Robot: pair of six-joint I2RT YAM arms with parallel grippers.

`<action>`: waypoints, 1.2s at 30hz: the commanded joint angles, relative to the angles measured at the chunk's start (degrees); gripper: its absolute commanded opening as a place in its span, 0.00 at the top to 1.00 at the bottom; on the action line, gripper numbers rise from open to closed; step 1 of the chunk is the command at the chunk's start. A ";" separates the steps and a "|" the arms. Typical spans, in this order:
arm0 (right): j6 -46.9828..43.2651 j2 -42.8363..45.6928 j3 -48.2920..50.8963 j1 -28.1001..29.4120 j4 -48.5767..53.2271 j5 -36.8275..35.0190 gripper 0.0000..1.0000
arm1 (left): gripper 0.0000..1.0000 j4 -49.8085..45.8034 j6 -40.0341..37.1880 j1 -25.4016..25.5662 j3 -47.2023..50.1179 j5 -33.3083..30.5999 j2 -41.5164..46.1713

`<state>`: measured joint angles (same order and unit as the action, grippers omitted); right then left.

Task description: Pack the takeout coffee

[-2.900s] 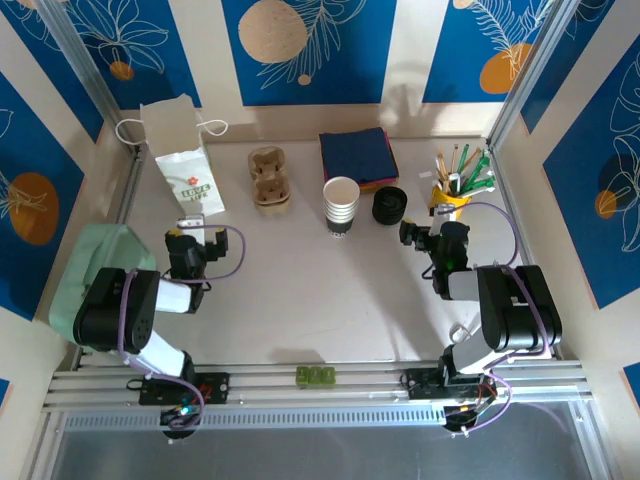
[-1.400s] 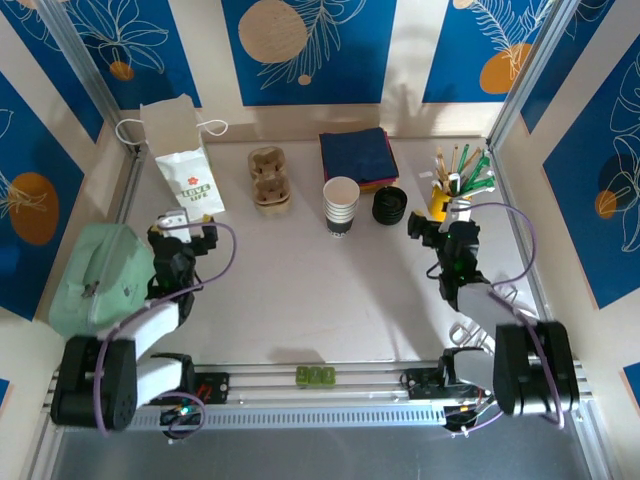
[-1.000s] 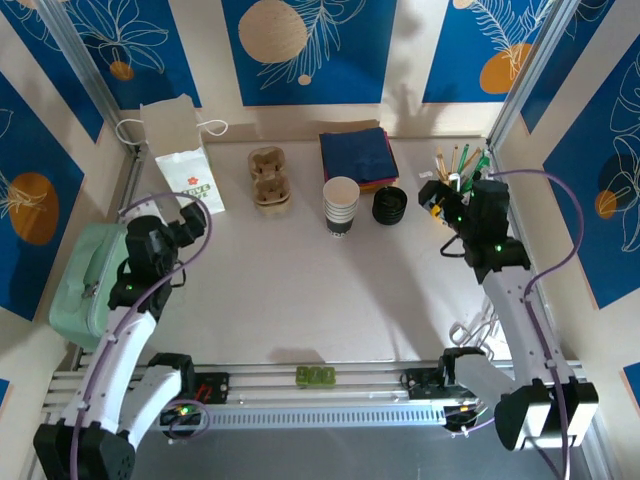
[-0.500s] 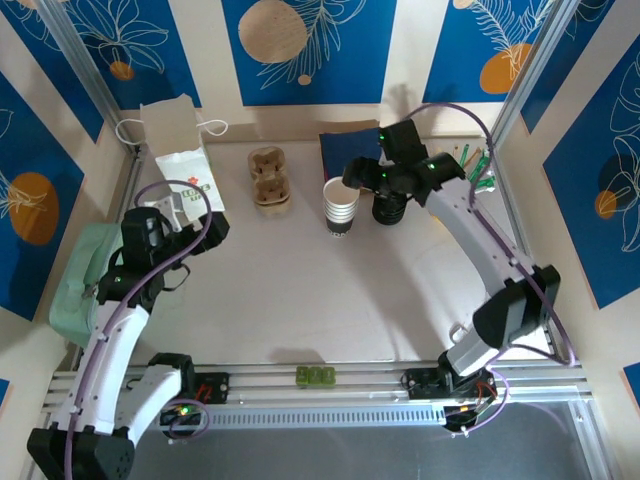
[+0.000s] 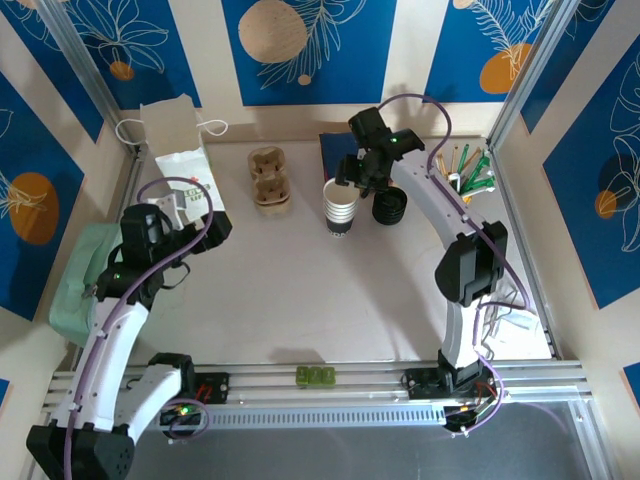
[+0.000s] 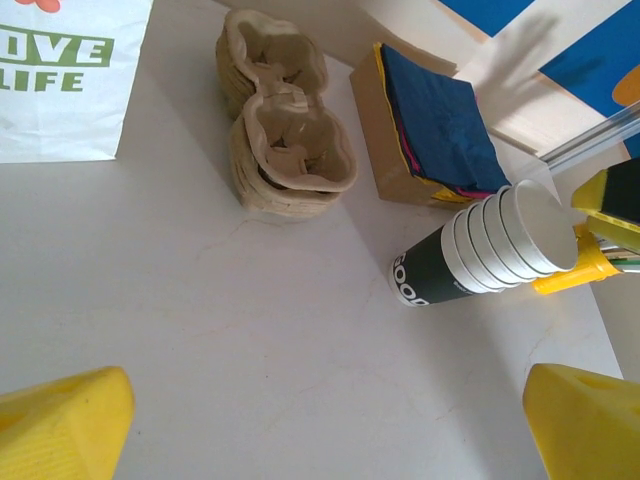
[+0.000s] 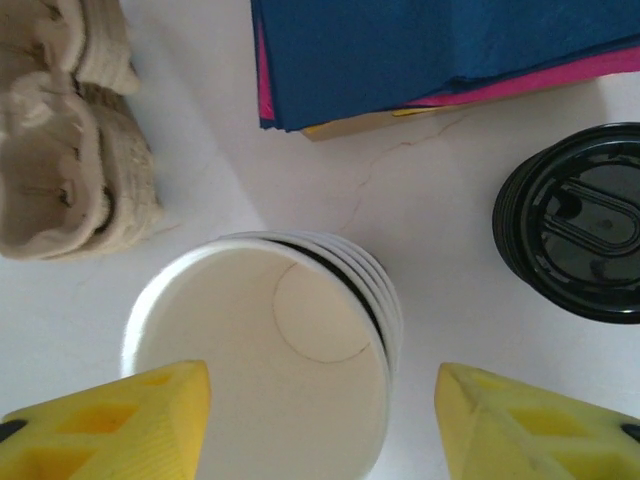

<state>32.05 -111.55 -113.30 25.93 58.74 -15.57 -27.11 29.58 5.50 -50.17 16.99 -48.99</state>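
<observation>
A stack of lidless white cups [image 5: 341, 205] with a dark base stands mid-table, also seen lying across the left wrist view [image 6: 490, 250]. My right gripper [image 5: 350, 184] hovers right above the stack, open, its yellow fingers on either side of the top cup's rim [image 7: 270, 340]. The left finger overlaps the rim; the right finger stands apart from it. My right gripper [image 7: 322, 368] holds nothing. A pile of black lids [image 5: 389, 206] [image 7: 580, 235] sits just right of the stack. My left gripper [image 5: 205, 228] [image 6: 327, 400] hangs open over bare table. The takeout coffee itself is out of view.
A white paper bag [image 5: 185, 155] [image 6: 60, 80] stands at the back left. Pulp cup carriers [image 5: 268, 178] [image 6: 285, 140] [image 7: 60, 130] and blue napkins [image 5: 355, 150] [image 7: 420, 50] lie behind the stack. A yellow stirrer holder [image 5: 465, 175] stands right, a green box [image 5: 75, 275] left.
My right arm has swung from the right side over to the cup stack, its jaws narrowing around the top cup. The left arm has barely moved in the last half second.
</observation>
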 commanded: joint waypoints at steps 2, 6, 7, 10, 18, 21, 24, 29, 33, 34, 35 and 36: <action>-0.71 -1.27 -1.89 0.52 3.67 -1.08 0.46 | 0.01 2.54 0.31 0.30 1.13 2.24 -0.48; -0.75 -1.80 -1.71 0.52 3.69 -1.25 0.55 | 0.01 3.09 0.69 0.30 1.14 2.56 -0.88; -0.89 -1.87 -1.62 0.52 3.59 -1.16 0.59 | 0.01 3.09 0.73 0.30 1.13 2.54 -0.92; -1.58 -2.07 -1.75 0.53 3.53 -0.81 0.73 | 0.01 2.95 0.48 0.30 1.21 2.51 -0.84; -1.54 -2.62 -1.84 0.53 4.41 -1.32 0.79 | 0.01 2.85 0.83 0.30 3.14 -0.38 0.27; -1.51 -2.66 -1.67 0.61 4.42 -1.63 0.80 | 0.01 2.83 0.69 0.29 3.24 -0.65 0.56; -1.55 -2.60 -1.75 0.65 4.28 -1.54 0.82 | 0.01 2.68 0.42 0.30 2.99 -0.34 0.39; -1.36 -2.92 -1.76 0.57 4.45 -1.81 0.83 | 0.01 2.45 0.49 0.26 2.80 -0.38 0.21; -1.38 -2.97 -1.75 0.66 4.52 -2.03 0.86 | 0.01 2.36 0.74 0.30 2.80 -0.29 0.13; -1.38 -2.94 -1.75 0.63 4.53 -2.04 0.87 | 0.01 2.38 0.68 0.27 2.73 -0.29 0.21; -1.38 -3.02 -1.83 0.67 4.54 -2.01 0.88 | 0.01 2.26 0.67 0.30 2.71 -0.25 0.21; -1.38 -3.02 -1.92 0.63 4.63 -1.99 0.89 | 0.01 2.28 0.67 0.30 2.76 -0.29 0.29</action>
<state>30.87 -113.62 -113.51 26.24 61.69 -17.02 -25.45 30.04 5.52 -47.27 16.91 -49.39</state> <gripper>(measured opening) 0.118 0.994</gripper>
